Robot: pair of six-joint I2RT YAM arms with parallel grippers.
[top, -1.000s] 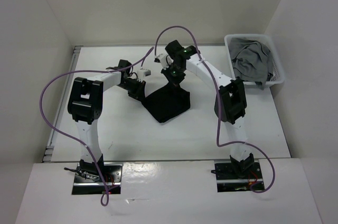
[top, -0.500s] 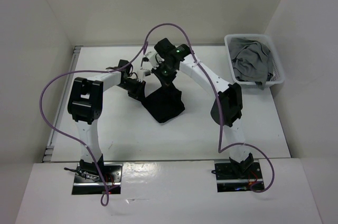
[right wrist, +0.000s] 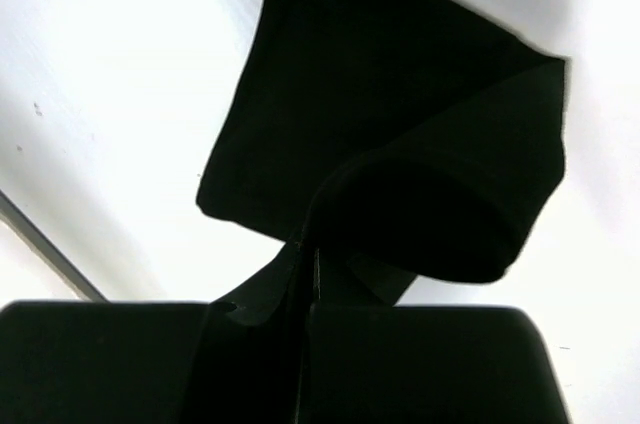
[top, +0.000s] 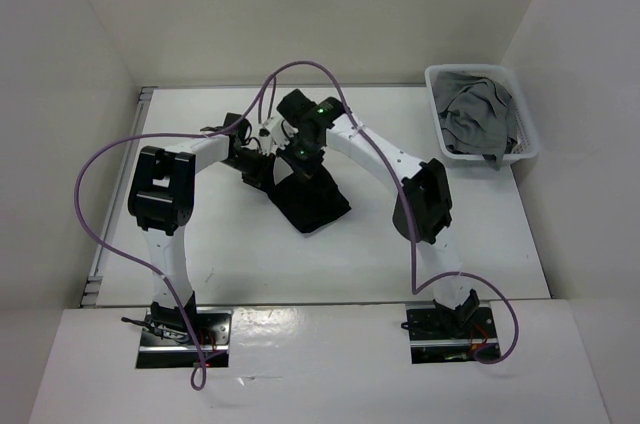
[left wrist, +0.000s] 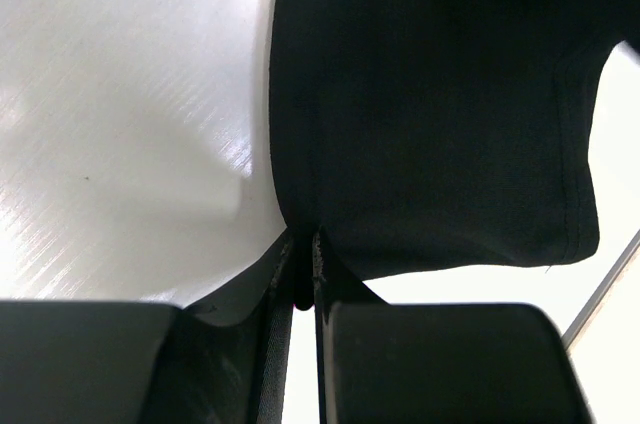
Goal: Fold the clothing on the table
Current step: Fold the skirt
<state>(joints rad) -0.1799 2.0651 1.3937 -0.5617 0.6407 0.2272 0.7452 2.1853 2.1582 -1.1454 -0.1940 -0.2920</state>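
1. The clothing (top: pixel 312 204), a plain black garment, lies on the white desk (top: pixel 420 244). In the top view it sits a little toward 11 o'clock from the desk's middle, as a rough diamond with one corner pointing to 6 o'clock.
2. The left fingers (top: pixel 258 170) are at the garment's 10 o'clock corner. The left wrist view shows them almost together, clamped on a thin edge of the black fabric. From the pinch the cloth fans out over the desk, with a stitched hem along its far side.
3. The right fingers (top: pixel 303 157) are at the garment's 12 o'clock edge, just beside the left ones. The right wrist view shows them pressed together on a pinch of the same cloth. A rolled fold bulges just beyond the pinch, and the rest of the fabric spreads flat past it.
4. Both arms meet over the far part of the garment. The left arm reaches in from 8 o'clock and the right arm from 4 o'clock.
5. A white basket (top: pixel 528 152) stands at the desk's 2 o'clock corner, well apart from the black garment. It holds a crumpled grey garment (top: pixel 478 116).
6. Purple cables (top: pixel 95 169) loop above both arms.
7. A thin metal rail (top: pixel 110 234) runs along the desk's 9 o'clock edge.
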